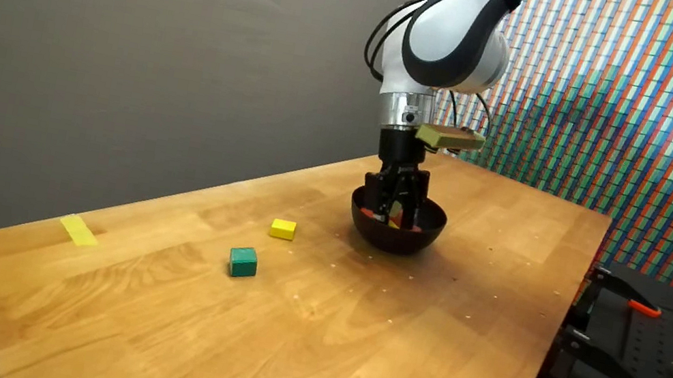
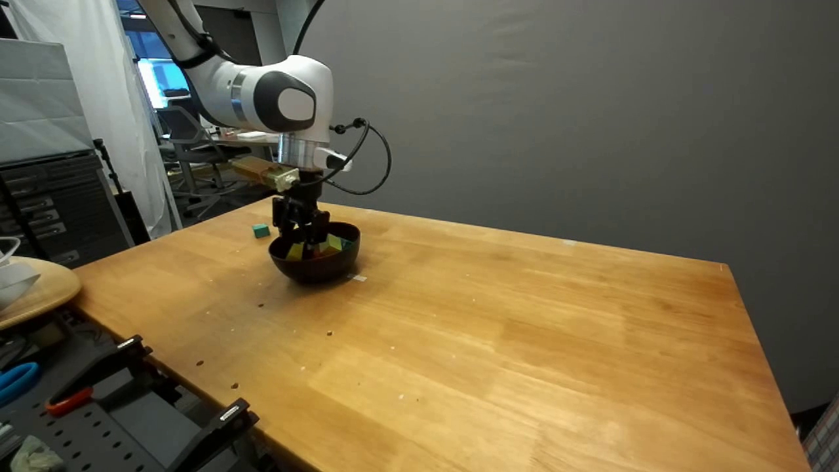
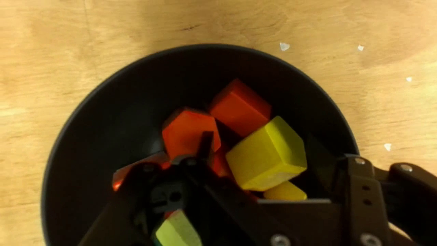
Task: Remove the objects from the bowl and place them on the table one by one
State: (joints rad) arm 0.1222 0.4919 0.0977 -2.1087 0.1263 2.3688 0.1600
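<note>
The Franka Panda arm (image 1: 449, 42) slants in from the top edge, right of centre, in an exterior view, its wrist (image 1: 397, 110) upright. Below, near mid-frame, the Robotiq gripper (image 1: 395, 215) points straight down, fingers (image 1: 412, 208) parted.

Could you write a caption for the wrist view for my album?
Open jaws inside a black bowl of colourful blocks on a wooden table.

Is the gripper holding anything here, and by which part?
Nothing appears held: the gripper is open inside the bowl, a yellow block between its jaws, with a gap visible on one side.
</note>
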